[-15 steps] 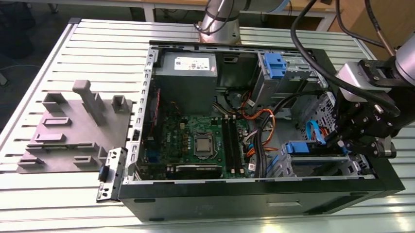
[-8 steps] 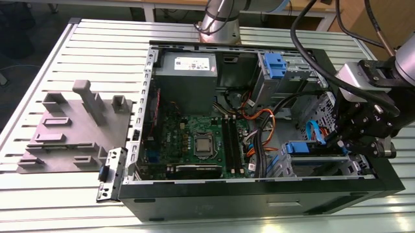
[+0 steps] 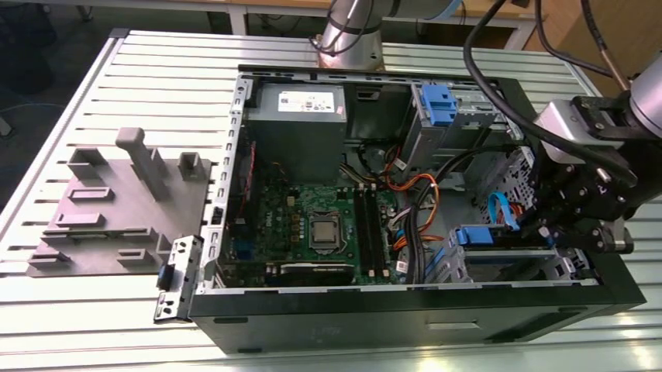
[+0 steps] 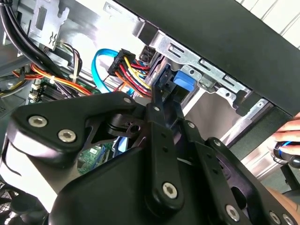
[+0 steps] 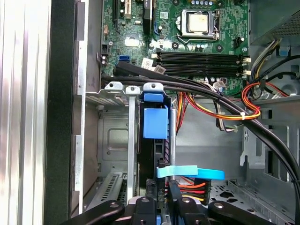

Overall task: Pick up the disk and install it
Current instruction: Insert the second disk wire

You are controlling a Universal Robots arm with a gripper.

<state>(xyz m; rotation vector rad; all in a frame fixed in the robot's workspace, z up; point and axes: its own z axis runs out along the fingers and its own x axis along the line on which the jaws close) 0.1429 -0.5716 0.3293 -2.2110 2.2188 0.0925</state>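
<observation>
Disk (image 5: pixel 155 140) sat edge-on in cage (image 5: pixel 112 140); gripper (image 5: pixel 161 199) fingers narrow around its end. I judged nearby cables (image 5: pixel 197 176) could snag.

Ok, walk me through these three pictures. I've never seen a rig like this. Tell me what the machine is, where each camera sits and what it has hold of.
The machine is a single robot arm with a gripper at its end. The exterior view comes from a camera off the arm, looking down on a slatted metal table. On the table lie an open computer case, its circuit board showing, and a grey moulded tray on the exterior view's left. The two wrist views come from cameras riding on the arm, and they look past the gripper into the case. In the first wrist view the disk, with its blue rail, sits edge-on to the camera in a metal bay, and the gripper is right at its near end. I cannot tell whether the gripper actually grips the disk.
</observation>
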